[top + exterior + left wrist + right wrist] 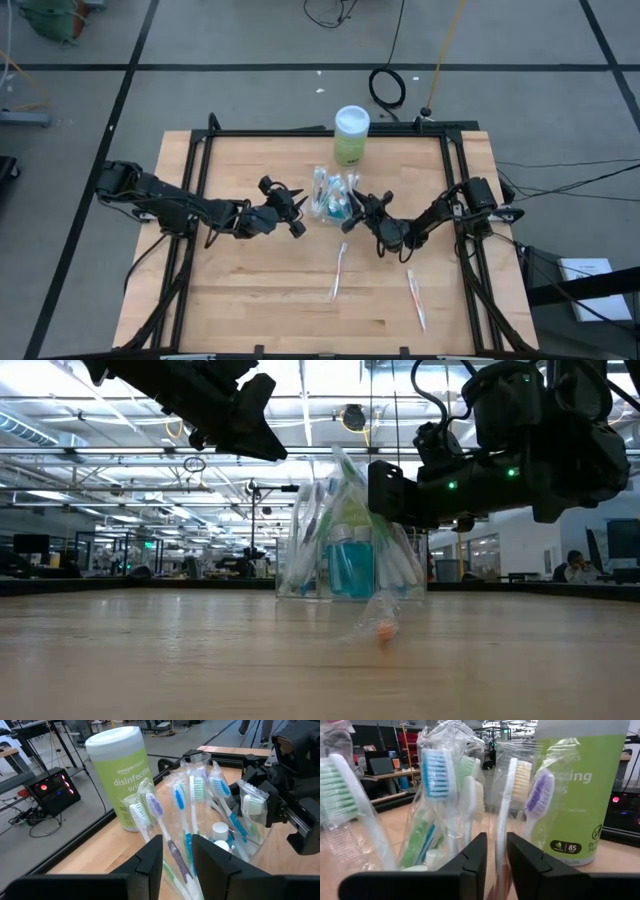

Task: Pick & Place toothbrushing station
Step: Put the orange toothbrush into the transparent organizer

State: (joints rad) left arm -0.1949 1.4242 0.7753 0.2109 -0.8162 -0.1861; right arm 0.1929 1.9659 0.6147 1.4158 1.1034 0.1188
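The toothbrushing station is a clear plastic holder on its base at the table's middle. It holds several wrapped toothbrushes standing upright and two blue bottles. My left gripper is at its left side, raised, with its fingers a little apart. Wrapped brush handles show in the gap, and I cannot tell whether it touches them. My right gripper is at the station's right side, closed on a wrapped toothbrush. The station also shows in the low view. My right gripper has the white handle of a wrapped toothbrush between its two fingers, below the cream bristle head. The fingers come about level from the table's right and lie across the handle. The brush stands upright among the others in the station; its lower end is hidden.
A green white-lidded wipes canister stands just behind the station. Two wrapped toothbrushes lie flat on the wood, one near the middle and one to the right. The first also shows in the low view. A black frame borders the table.
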